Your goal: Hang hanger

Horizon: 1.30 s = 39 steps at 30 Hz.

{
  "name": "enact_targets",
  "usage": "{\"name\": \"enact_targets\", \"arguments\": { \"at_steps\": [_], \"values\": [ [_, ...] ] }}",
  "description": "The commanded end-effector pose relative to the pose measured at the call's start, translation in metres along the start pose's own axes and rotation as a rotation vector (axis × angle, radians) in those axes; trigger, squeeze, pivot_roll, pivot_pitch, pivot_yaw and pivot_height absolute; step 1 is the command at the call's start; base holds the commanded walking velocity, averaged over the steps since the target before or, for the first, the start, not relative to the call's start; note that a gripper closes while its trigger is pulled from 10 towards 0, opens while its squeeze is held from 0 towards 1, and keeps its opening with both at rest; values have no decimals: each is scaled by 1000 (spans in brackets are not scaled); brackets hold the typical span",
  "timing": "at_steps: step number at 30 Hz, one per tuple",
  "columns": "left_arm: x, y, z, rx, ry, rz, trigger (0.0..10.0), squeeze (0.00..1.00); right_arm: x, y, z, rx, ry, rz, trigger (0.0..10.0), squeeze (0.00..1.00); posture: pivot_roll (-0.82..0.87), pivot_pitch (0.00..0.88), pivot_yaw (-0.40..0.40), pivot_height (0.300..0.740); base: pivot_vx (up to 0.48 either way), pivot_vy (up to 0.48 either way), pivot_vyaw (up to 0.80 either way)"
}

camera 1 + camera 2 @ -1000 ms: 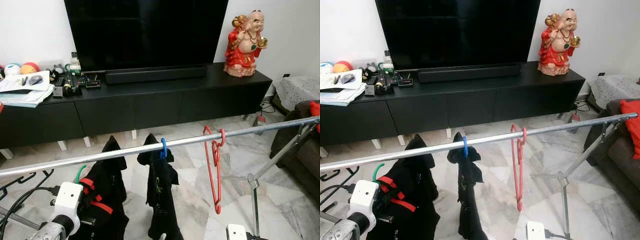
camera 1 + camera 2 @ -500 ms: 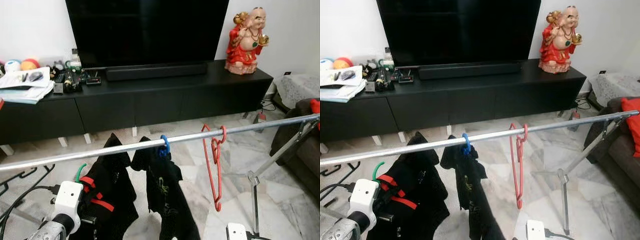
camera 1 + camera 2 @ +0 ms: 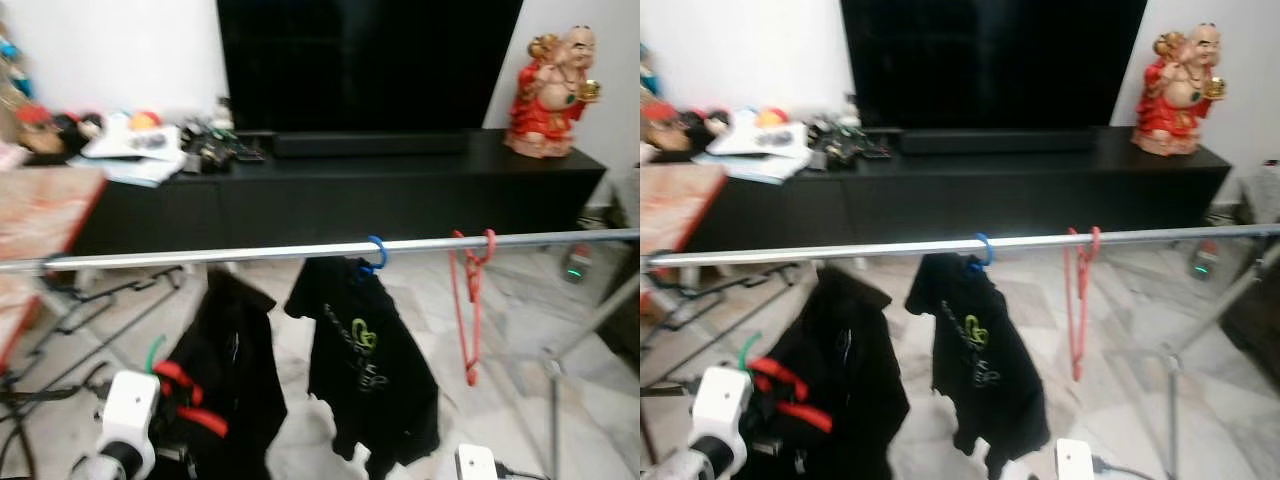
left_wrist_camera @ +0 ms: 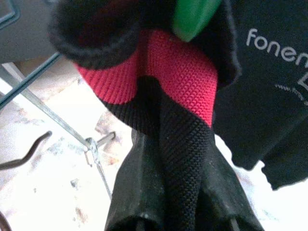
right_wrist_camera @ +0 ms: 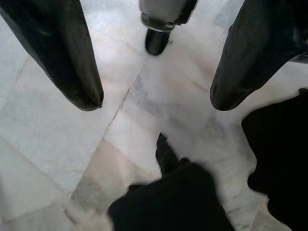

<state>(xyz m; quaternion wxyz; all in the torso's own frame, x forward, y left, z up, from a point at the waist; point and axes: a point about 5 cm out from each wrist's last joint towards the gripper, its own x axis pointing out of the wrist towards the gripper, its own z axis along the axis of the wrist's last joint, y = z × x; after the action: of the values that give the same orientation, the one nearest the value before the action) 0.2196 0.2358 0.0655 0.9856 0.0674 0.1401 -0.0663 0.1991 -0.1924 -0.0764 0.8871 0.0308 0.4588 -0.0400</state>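
Our left gripper (image 4: 185,159) is low at our left side, its two black fingers (image 4: 137,192) pressed together on the black-and-red collar of a black garment (image 3: 225,390), and a green hanger (image 4: 192,17) pokes up out of that collar just past the fingertips; in the head views the green hook (image 3: 153,352) rises beside our white left wrist (image 3: 128,410), below the rail and not on it. Our right gripper (image 5: 156,103) hangs low on the right with its fingers (image 5: 57,53) spread wide apart, gripping nothing, pointed down at the pale marble floor (image 5: 57,159) with dark cloth (image 5: 178,197) hanging beside it. In front of us a silver clothes rail (image 3: 250,254) runs across the scene. On it a black T-shirt (image 3: 365,370) with a green print hangs from a blue hanger (image 3: 377,252), and just to its right an empty red hanger (image 3: 472,300) hangs by its hook. The garment we hold sits to the left of the T-shirt. Behind the rail stands a long black TV cabinet (image 3: 400,195) carrying a large dark television (image 3: 370,60), a red figurine (image 3: 553,95) at its right end and a clutter of small items (image 3: 150,145) at its left. The head views are somewhat blurred.
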Motion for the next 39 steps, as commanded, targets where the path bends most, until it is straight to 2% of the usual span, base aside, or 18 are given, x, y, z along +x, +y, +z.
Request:
{"name": "enact_targets", "arguments": {
  "at_steps": [1,26,33,39],
  "values": [
    [3,-2,11,11,-46,-12,10000,0,-1,-5,-4,10,10,-15,10000,0,138,9,-32,740,-262,0,0],
    [3,-3,11,19,-37,-24,10000,0,-1,-4,-2,2,-1,-5,10000,0,141,10,-30,740,-267,0,0],
    [4,-4,10,23,-34,-31,10000,0,-1,-3,-2,5,-7,1,10000,0,140,5,-28,740,-267,0,680],
    [4,-5,11,26,-34,-36,10000,0,-1,-3,-4,16,-4,-4,10000,0,142,0,-27,740,-269,0,0]
  ]
}}
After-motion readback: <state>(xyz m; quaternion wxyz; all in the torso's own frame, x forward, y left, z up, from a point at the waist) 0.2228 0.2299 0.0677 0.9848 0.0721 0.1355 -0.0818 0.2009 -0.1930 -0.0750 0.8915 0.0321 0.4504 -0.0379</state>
